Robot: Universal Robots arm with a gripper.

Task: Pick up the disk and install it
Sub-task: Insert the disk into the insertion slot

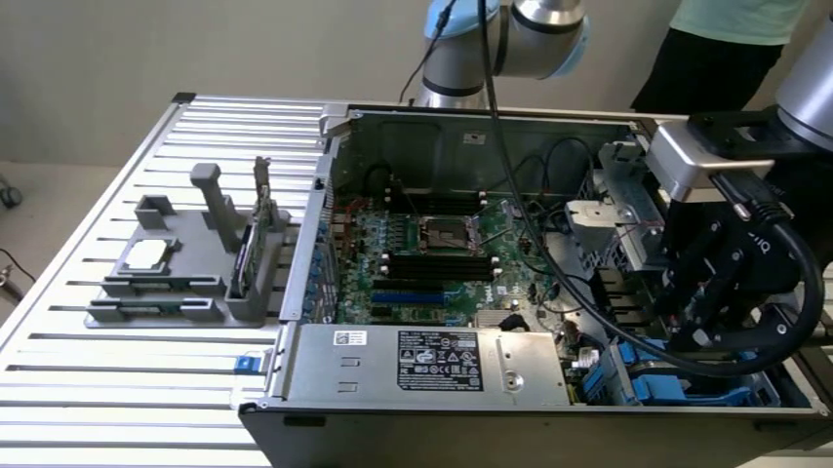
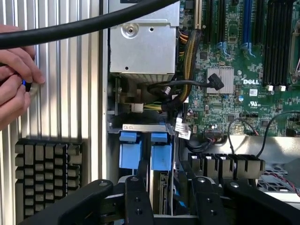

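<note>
The tool [image 1: 709,317] [image 2: 168,190] is found down in the drive bay, at the lower right of the exterior view, inside the open computer case [image 1: 430,146]. It is open. The disk [image 2: 161,157] [image 1: 677,387] is seen close below the tool, edge-on in the bay, with its blue carrier turned toward the wrist camera. A second blue carrier [image 2: 130,150] is set just beside it. Past the bay, a silver metal box [image 2: 143,47] and the green motherboard [image 2: 234,70] [image 1: 430,244] are seen. A thick black cable [image 2: 70,28] is stretched across the wrist view. A person's hand [image 2: 14,79] is held over the slatted counter [image 2: 61,84] [image 1: 78,390] beside the case. At the exterior view's left, a grey holder [image 1: 170,292] is placed on the counter. A small square chip [image 1: 146,253] is laid on it, and a thin card [image 1: 245,258] is stood on edge in it.
</note>
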